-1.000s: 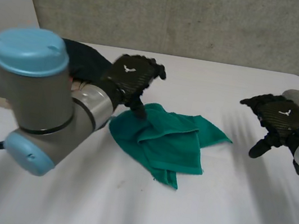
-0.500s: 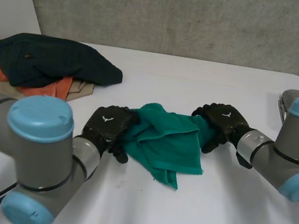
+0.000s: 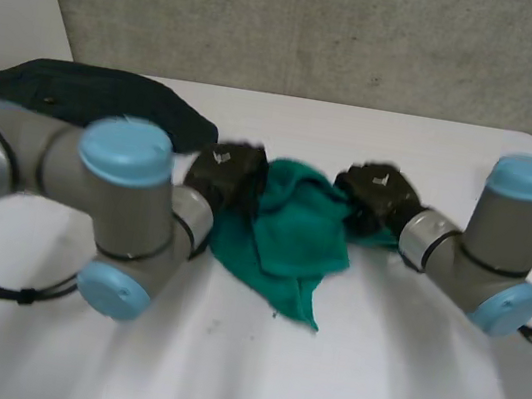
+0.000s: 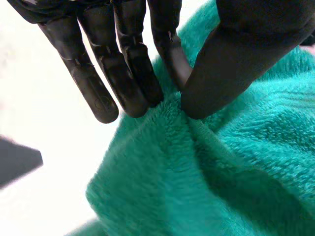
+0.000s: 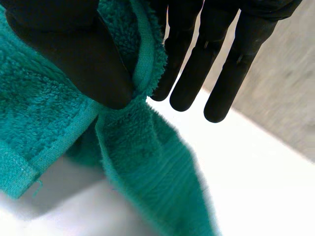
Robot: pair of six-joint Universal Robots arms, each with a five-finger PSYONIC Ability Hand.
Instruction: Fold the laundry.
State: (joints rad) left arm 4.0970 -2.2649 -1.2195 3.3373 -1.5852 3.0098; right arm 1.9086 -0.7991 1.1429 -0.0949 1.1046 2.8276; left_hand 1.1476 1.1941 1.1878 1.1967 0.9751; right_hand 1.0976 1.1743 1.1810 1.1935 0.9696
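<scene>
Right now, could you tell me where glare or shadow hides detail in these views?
Left wrist view: the table beside the green towel is washed out white; the left hand shows faint sheen. Right wrist view: the towel shades the table beneath its fold, and the right hand reads flat black. Head view: even light, no glare.

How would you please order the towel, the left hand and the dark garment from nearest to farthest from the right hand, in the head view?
1. The towel: pinched by the right hand at its right side.
2. The left hand: across the towel, pinching its left side.
3. The dark garment: farther left, beyond the left hand.
</scene>
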